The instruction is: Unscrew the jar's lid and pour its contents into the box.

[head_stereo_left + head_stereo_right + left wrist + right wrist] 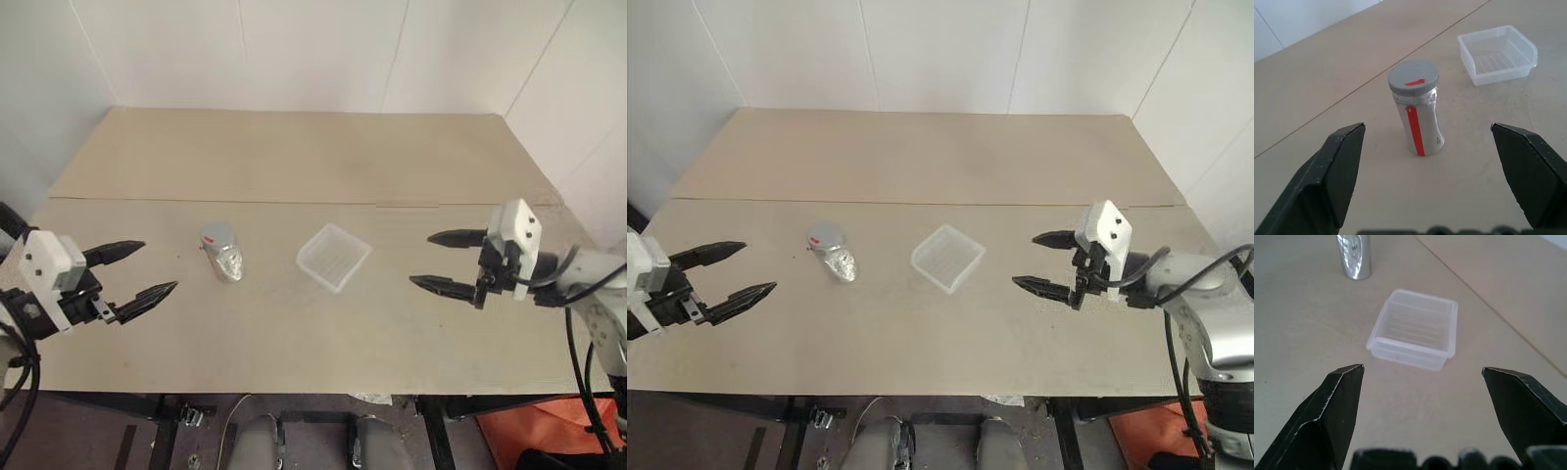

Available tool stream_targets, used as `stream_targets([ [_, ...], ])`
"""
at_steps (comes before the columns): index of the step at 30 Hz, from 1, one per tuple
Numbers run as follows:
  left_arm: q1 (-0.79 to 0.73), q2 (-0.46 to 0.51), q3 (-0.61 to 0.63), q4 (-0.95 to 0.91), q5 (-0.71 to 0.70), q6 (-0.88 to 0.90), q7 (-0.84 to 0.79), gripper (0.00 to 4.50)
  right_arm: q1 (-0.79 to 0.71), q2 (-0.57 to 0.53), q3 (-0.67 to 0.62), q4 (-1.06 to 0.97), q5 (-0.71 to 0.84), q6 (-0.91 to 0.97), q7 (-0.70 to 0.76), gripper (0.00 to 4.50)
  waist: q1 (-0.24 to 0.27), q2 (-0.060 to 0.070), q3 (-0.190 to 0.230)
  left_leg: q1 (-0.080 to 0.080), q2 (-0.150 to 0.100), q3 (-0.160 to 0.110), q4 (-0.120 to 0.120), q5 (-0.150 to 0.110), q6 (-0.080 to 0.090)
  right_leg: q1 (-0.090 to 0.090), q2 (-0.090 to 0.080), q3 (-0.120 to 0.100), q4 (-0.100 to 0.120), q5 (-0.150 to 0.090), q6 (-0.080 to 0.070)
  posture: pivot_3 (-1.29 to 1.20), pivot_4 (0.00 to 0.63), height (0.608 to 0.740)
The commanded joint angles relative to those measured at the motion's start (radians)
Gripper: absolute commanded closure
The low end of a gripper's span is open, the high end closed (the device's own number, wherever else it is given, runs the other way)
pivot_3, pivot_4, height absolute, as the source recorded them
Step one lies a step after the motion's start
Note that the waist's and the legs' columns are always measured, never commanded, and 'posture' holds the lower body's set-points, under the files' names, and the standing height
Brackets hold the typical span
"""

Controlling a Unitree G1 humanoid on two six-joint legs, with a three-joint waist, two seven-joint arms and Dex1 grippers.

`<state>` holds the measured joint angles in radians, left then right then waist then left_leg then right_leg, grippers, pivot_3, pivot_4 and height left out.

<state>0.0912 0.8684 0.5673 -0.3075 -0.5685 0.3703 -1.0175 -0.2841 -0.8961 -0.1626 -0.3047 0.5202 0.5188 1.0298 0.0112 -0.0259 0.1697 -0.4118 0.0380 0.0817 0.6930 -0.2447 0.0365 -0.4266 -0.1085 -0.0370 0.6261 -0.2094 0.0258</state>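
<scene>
Both hands (137, 271) (441, 261) wide open, empty, jar (222, 253) upright, lid (1413, 77) on top

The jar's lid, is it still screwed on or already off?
On. The grey lid with its red mark caps the upright jar on the table.

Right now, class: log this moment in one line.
left gripper open | right gripper open | jar upright, lid on | box empty
</scene>
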Motion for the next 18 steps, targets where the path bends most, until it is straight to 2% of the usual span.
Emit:
stream_targets([
  [1,-0.027,-0.006,-0.014,-0.003,-0.008,-0.02,0.006,0.02,0.008,-0.025,-0.064,-0.053,0.02,0.005,-0.013,0.0,0.0,0.0,0.0,0.0,0.0,0.0,0.0,0.0,0.0,0.0,0.0,0.0,0.0,0.0,0.0,0.0,0.15,0.74],
  [12,0.068,-0.091,-0.016,-0.009,0.035,-0.045,0.093,0.02,-0.129,0.02,0.029,-0.027,-0.014,-0.028,-0.028,0.0,-0.009,0.0,0.0,0.001,0.001,-0.001,-0.001,0.0,0.0,-0.001,0.0,0.0,0.0,0.0,0.0,0.0,0.15,0.74],
  [18,-0.034,-0.177,-0.126,0.072,0.072,-0.082,0.154,0.02,-0.17,0.008,0.062,-0.045,-0.038,-0.023,-0.027,0.0,0.007,0.0,0.0,0.0,0.0,0.0,0.001,0.0,0.0,0.0,0.0,0.0,0.0,0.0,0.0,0.0,0.15,0.74],
])
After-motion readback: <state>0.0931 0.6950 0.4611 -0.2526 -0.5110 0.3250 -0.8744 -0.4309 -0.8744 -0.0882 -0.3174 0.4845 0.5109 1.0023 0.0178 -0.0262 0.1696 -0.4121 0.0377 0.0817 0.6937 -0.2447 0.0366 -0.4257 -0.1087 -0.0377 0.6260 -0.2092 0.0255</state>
